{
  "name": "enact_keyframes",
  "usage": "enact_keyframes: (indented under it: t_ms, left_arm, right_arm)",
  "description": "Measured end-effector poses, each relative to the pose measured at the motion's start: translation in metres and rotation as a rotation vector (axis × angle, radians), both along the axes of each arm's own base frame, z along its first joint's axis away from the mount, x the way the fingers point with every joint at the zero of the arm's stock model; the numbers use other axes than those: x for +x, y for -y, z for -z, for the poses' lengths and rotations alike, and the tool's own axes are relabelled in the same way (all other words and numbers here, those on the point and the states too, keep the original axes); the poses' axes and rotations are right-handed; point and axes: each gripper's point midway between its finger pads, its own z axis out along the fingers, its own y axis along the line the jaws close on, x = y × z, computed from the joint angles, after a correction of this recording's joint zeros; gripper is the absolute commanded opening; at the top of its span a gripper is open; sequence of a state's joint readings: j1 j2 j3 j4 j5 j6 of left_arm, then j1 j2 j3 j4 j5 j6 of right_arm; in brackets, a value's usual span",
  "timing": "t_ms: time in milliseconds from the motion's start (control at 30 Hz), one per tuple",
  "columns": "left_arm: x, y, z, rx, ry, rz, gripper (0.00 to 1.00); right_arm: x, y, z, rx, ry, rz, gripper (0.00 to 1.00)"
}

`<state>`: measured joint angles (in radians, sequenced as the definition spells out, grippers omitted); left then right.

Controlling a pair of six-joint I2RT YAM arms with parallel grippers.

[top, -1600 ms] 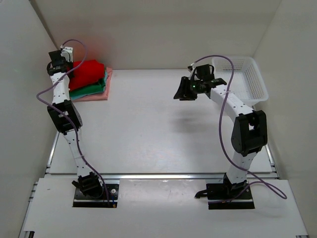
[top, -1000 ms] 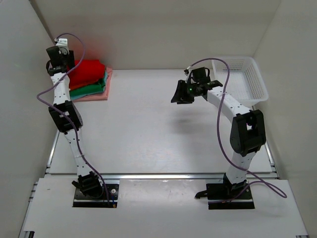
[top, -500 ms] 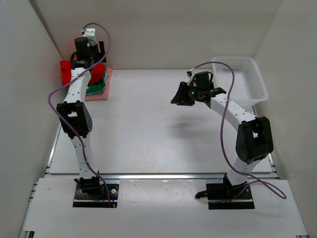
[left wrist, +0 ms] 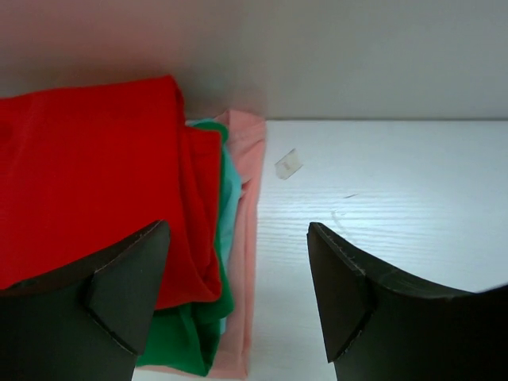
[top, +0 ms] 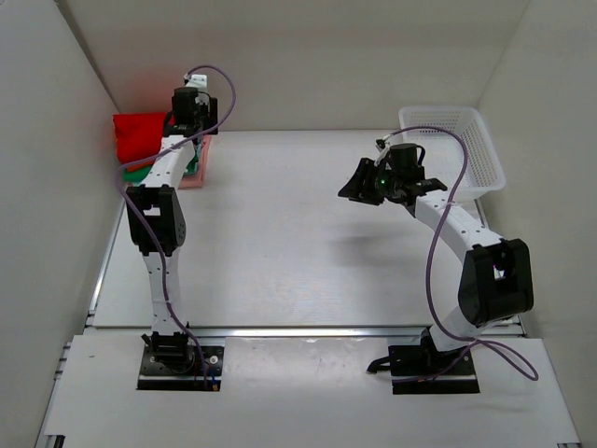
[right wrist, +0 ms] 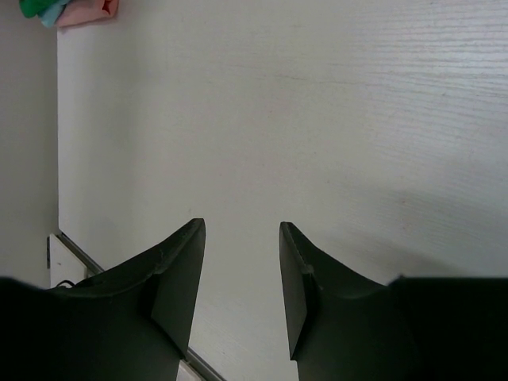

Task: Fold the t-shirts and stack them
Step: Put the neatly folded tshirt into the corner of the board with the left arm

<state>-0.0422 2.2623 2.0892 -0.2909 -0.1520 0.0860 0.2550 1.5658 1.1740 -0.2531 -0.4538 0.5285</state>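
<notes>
Top view: the shirts sit stacked in the table's far-left corner. The red shirt is on top and bulges twd the side wall, w/ the green shirt and pink shirt under it. The left arm reaches over the stack. The right gripper hangs mid-table, well apart from the white basket.

Left wrist: the left gripper is spread wide and holds nothing. It sits well above the stack's edge. The red layer looks loosely folded, so a low sweep could snag its hem and drag the pile askew, or tip it off the green. A small clear scrap lies beside the pink. No orange shirt seen.

Right wrist: fingers moderately apart, nothing btwn them, bare table below — little risk there unless it swings left into the other arm.
</notes>
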Motion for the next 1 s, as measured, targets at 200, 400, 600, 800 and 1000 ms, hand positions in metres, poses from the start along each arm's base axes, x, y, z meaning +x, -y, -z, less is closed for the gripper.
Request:
enact_keyframes:
  t_ms: [200,400,600,800,1000]
  left_arm:
    - [-0.011,-0.015,0.038,0.051,-0.081,-0.045,0.77]
    - [-0.015,-0.027,0.049,0.072,-0.097,-0.078,0.69]
    - [-0.021,-0.042,0.065,0.094,-0.118,-0.121,0.25]
    - [-0.031,-0.050,0.083,0.117,-0.158,-0.141,0.00]
    - [-0.050,-0.053,0.091,0.135,-0.194,-0.142,0.00]
  right_arm:
    - [-0.002,0.001,0.003,0.009,-0.008,0.010,0.39]
    - [-0.002,0.000,0.003,0.018,-0.011,0.017,0.40]
    - [0.000,-0.001,0.000,0.026,-0.003,0.021,0.40]
    - [-0.002,-0.001,0.002,0.033,-0.008,0.027,0.40]
    - [0.000,-0.002,-0.001,0.043,0.002,0.030,0.41]
